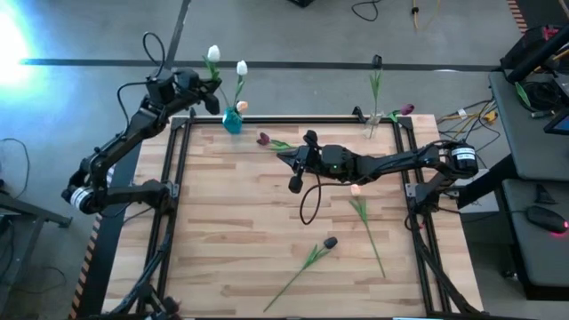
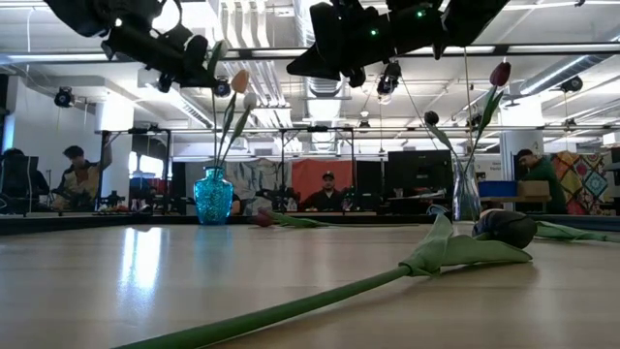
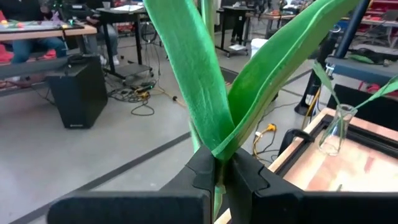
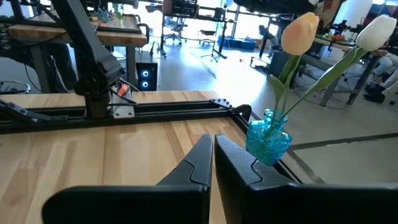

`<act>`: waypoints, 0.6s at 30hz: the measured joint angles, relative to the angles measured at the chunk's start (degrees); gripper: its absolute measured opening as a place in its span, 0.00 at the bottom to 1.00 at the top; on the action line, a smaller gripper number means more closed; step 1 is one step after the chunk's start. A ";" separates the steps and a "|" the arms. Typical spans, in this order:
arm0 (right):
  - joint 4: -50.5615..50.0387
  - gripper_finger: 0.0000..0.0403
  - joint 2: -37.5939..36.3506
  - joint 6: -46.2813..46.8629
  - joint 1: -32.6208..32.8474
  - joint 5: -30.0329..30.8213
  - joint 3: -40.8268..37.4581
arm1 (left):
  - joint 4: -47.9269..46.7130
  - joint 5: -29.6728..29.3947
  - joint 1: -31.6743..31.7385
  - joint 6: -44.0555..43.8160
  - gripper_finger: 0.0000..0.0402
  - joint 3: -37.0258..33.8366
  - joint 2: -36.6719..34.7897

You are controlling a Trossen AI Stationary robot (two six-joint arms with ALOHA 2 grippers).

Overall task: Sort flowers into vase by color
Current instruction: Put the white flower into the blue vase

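Observation:
My left gripper [image 1: 212, 87] is past the table's far-left corner, above the blue vase [image 1: 233, 120], and is shut on a white tulip [image 1: 213, 53]. A second white tulip [image 1: 242, 68] and a peach one [image 4: 298, 34] stand in that vase [image 4: 268, 140]. My right gripper [image 1: 284, 157] hovers shut and empty over the far middle of the table. The clear vase [image 1: 373, 120] on the far edge holds a dark tulip [image 1: 377, 60] and a purple one [image 1: 406, 109]. Lying flat on the table are a dark purple tulip [image 1: 263, 139], a peach tulip [image 1: 356, 189] and a black tulip [image 1: 330, 242]. My left gripper pinches the white tulip between its two fingers [image 3: 199, 171], on the stem just below where the leaves spread [image 3: 217, 155]. The flower stands roughly upright, with leaves and head above the fingers. The stem below the fingers is in view and runs down to the blue vase.
A black metal frame [image 1: 178, 178] borders the wooden table. A cable loop [image 1: 307, 209] hangs under my right arm. The near-left part of the table is bare wood [image 1: 222, 258]. People sit at desks [image 2: 329, 194] in the room beyond.

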 joint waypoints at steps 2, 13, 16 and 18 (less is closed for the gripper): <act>0.00 0.03 0.00 0.00 0.00 0.00 0.00 | 0.36 -0.02 0.10 -0.37 0.00 -0.05 -0.01; 0.00 0.03 0.02 -0.03 0.00 0.00 0.00 | -1.01 0.46 0.30 -2.13 0.00 2.59 -2.79; 0.00 0.03 0.02 -0.13 -0.02 0.00 0.00 | -2.54 0.47 0.30 -2.38 0.00 2.26 -3.66; 0.00 0.03 0.02 -0.17 -0.02 0.00 0.00 | -3.45 0.48 0.30 -2.45 0.00 1.81 -3.85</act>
